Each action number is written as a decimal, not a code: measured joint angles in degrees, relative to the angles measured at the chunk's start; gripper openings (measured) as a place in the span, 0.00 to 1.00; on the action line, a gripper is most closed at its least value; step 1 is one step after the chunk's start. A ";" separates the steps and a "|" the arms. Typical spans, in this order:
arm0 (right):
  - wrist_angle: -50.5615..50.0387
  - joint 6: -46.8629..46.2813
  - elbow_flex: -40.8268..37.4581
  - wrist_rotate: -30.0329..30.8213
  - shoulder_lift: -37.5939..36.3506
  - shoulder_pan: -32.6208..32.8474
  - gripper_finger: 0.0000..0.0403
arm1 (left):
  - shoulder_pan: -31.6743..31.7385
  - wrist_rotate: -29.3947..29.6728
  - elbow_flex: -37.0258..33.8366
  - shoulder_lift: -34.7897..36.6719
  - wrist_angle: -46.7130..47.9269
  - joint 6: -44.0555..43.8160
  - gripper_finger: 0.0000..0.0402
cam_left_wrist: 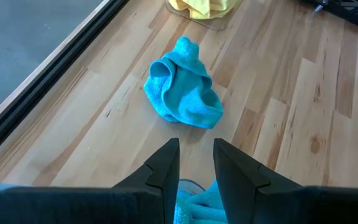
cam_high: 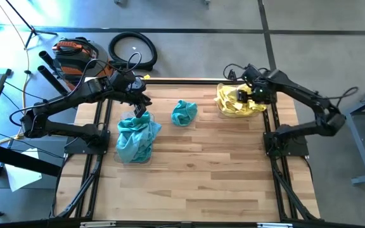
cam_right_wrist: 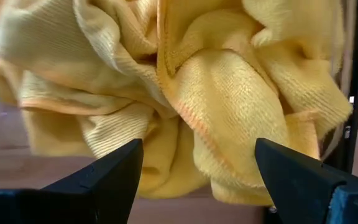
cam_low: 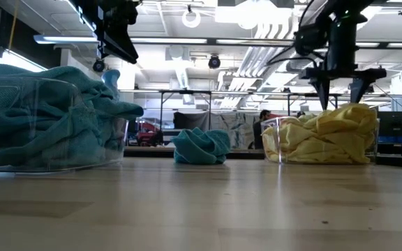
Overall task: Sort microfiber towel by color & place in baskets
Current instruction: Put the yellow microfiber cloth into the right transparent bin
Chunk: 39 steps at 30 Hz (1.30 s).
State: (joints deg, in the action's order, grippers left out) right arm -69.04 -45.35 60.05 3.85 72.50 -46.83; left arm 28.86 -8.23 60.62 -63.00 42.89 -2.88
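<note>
**Inspector:** Noting positions first. One teal towel (cam_high: 184, 113) lies loose on the table (cam_high: 201, 177), between the two baskets and touching neither. The left basket (cam_high: 134, 144) is heaped with teal cloths, the right basket (cam_high: 238, 101) with yellow ones (cam_right_wrist: 229, 93).

**Operator:** And the grippers?

**Inspector:** The left gripper (cam_left_wrist: 196, 163) hangs above the far end of the teal basket, fingers drawn close together with a narrow gap, holding nothing. The right gripper (cam_right_wrist: 197, 165) is over the yellow pile, fingers spread wide, empty.

**Operator:** So the loose teal one is the step in hand?

**Inspector:** In my judgement, yes, and it falls to the left arm. Recommend spreading the fingers before descending, coming straight down on the bunched crown of the cloth, and closing on a thick fold. Lift clear of the basket rim before crossing, since the heap already stands above it.
</note>
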 joint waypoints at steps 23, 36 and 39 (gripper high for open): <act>2.04 0.79 0.09 2.61 21.54 0.02 0.76 | -0.02 0.00 0.00 0.00 0.13 0.10 0.21; -0.04 0.23 0.09 5.16 11.15 2.41 0.76 | -0.01 0.02 0.00 0.00 0.11 1.04 0.21; 0.07 0.29 0.09 5.21 6.77 3.84 0.76 | -0.02 0.40 0.00 0.00 0.05 1.19 0.21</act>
State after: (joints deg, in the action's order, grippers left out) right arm -68.97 -45.06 60.14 9.06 79.27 -42.99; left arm 28.84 -7.83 60.62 -63.00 42.94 -1.69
